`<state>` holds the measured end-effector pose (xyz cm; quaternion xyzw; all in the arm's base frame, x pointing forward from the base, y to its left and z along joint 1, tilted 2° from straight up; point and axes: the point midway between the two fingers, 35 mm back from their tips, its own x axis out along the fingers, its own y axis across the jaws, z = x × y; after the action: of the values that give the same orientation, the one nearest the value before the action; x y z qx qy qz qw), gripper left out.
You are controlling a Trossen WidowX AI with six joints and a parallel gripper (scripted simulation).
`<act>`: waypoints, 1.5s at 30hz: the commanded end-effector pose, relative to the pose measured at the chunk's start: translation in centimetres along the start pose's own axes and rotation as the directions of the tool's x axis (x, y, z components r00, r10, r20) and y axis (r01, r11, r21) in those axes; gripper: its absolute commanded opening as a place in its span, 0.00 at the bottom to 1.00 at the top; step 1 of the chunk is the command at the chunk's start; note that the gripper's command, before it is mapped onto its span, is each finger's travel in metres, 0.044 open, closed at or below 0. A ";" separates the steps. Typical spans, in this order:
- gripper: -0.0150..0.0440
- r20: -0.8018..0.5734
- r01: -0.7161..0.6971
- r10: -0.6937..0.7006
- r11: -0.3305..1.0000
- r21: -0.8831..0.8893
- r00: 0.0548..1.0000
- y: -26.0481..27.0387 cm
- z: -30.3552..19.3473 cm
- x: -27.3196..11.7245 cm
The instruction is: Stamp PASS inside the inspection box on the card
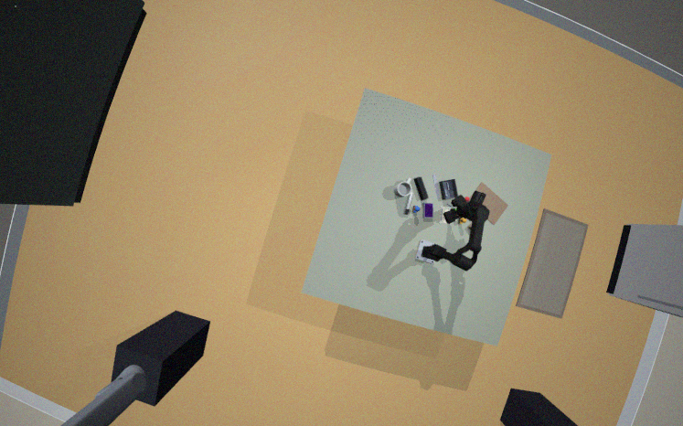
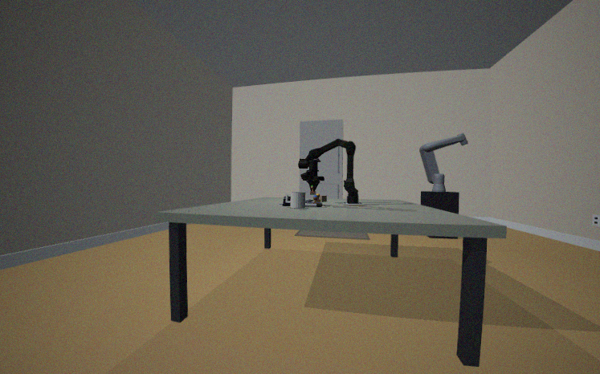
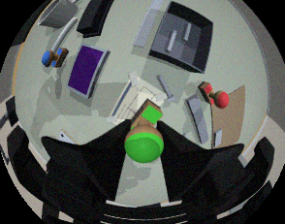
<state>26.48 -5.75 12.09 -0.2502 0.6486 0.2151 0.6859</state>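
My gripper (image 2: 312,187) (image 3: 143,123) is shut on the green-topped stamp (image 3: 143,147), whose wooden block has a green patch on one side. The stamp is above the near part of the cream card (image 1: 443,211) (image 3: 123,97) in the wrist view, apparently a little above the bench. The stamp covers part of the card's printed lines, so the inspection box cannot be made out fully. The underside of the stamp is hidden. The purple ink pad (image 1: 428,209) (image 3: 86,72) lies left of the card in the wrist view.
A blue stamp (image 1: 416,208) (image 3: 47,58) stands beyond the pad. A red stamp (image 1: 467,199) (image 3: 220,99) is near a brown sheet (image 1: 496,203) (image 3: 231,112). A yellow stamp (image 1: 462,220) is close to the arm. A dark tray, a black block (image 1: 421,188) and a grey mug (image 1: 403,188) (image 2: 297,200) stand farther out.
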 end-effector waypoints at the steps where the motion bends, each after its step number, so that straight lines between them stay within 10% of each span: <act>1: 0.25 -0.001 -0.007 0.007 1.000 -0.005 1.000 0.1 0.0 0.5; 45: 0.25 0.004 -0.005 0.005 1.000 -0.004 1.000 0.1 0.0 3.5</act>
<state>26.72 -5.86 9.10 -0.2503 0.6467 0.2148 0.6878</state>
